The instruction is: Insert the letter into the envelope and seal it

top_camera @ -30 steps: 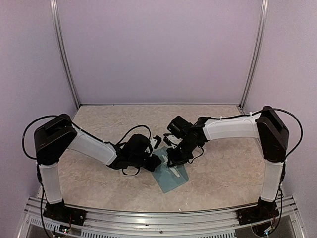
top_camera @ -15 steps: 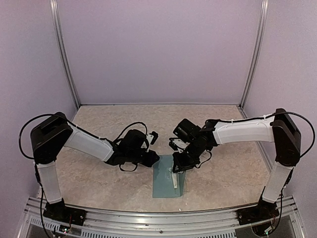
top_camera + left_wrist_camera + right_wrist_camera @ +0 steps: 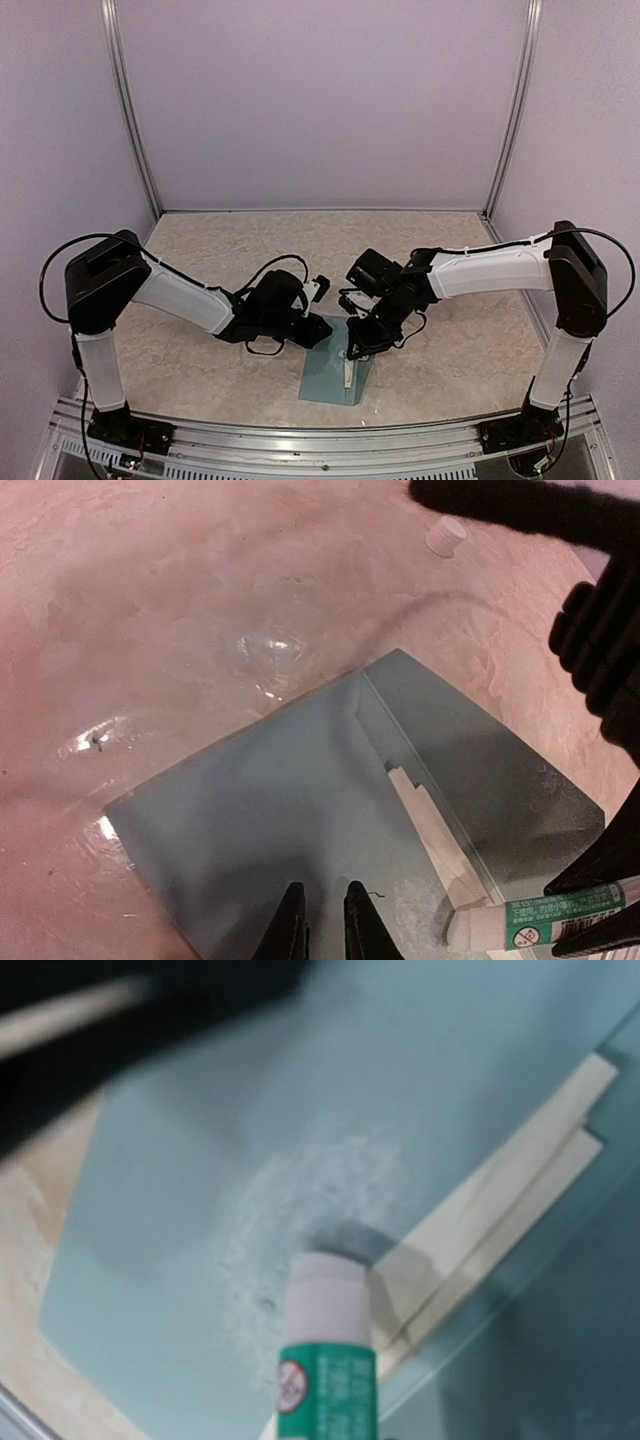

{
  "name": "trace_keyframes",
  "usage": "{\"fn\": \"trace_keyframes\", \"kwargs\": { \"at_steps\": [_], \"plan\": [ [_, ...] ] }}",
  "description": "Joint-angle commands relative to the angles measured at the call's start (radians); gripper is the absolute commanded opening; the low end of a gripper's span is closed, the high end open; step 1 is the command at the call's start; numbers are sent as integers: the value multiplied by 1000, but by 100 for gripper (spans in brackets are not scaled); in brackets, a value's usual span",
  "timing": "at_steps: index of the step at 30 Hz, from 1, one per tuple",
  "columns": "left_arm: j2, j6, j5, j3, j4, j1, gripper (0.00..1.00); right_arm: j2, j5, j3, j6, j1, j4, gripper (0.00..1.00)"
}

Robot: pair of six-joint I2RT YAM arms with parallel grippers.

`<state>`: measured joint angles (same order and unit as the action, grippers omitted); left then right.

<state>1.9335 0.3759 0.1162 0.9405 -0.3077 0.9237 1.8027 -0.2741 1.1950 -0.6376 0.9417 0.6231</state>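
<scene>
Low over the desk (image 3: pixel 200 250), the right claw (image 3: pixel 358 343) pinches a green glue stick (image 3: pixel 325 1360), its white tip pressed on the flat teal envelope (image 3: pixel 260 820) beside the cream letter (image 3: pixel 500 1200) poking out. The left claw (image 3: pixel 322 930) sits at the envelope's edge, fingers nearly together; whether they grip paper cannot be told. A white cap (image 3: pixel 446 536) lies beyond.

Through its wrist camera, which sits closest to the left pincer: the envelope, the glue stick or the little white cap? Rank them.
1. Envelope, directly beneath the left pincer.
2. Glue stick, lower right.
3. White cap, far top right.
</scene>
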Motion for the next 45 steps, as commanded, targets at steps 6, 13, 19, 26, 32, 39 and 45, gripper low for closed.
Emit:
{"fn": "trace_keyframes", "kwargs": {
  "at_steps": [6, 13, 19, 26, 32, 39, 45],
  "plan": [
    [79, 2, 21, 38, -28, 15, 13, -22, -48, -29, -49, 53, -32, 4],
    [92, -3, 6, 21, -11, 12, 12, 2, -63, -9, -52, 75, -40, 3],
    [86, 1, 5, 0, -17, 14, 12, 6, -73, 4, -46, 77, -66, 4],
    [81, 0, 3, -9, -19, 15, 12, 45, -40, 13, -40, 76, -31, 3],
    [79, -9, 7, -13, -21, 18, 11, 61, -4, 19, -40, 64, -12, 3],
    [78, -14, 7, -20, -21, 18, 11, 51, 49, 21, -31, 33, 7, 4],
    [76, -15, 5, -24, -19, 20, 11, 62, 78, 18, -11, 6, 9, 4]
  ]
}}
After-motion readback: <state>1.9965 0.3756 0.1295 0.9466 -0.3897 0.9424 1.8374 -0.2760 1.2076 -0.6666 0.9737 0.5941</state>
